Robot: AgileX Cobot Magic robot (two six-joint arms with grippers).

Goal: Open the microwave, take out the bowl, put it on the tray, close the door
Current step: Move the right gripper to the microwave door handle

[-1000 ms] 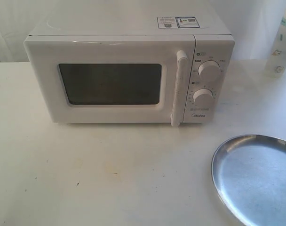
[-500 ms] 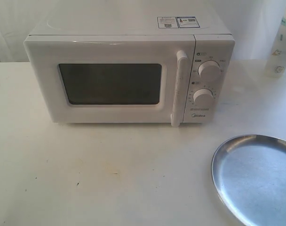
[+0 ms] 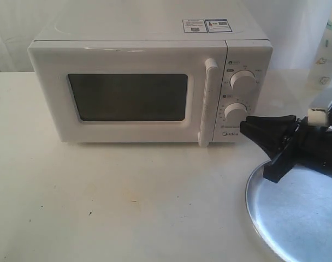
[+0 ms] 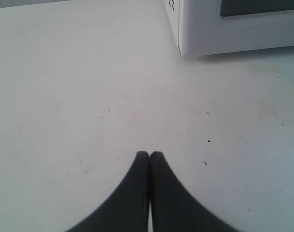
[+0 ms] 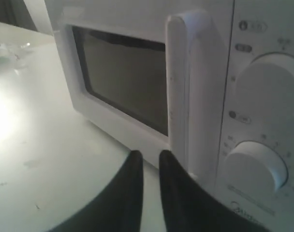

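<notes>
White table point(image 3: 128, 196): microwave point(image 3: 138, 52) at back, door point(image 3: 128, 63) shut, tray point(image 3: 297, 218) front right. Right gripper point(image 3: 244, 126) slightly parted, empty, tips near lower dial point(image 3: 235, 112). Left gripper point(image 4: 149, 154) closed, empty, over table.

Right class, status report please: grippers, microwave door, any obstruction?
Left gripper shut, empty, over table. Right gripper, jaws slightly apart, empty, near handle. Door closed, bowl unseen. Nothing blocking handle.
</notes>
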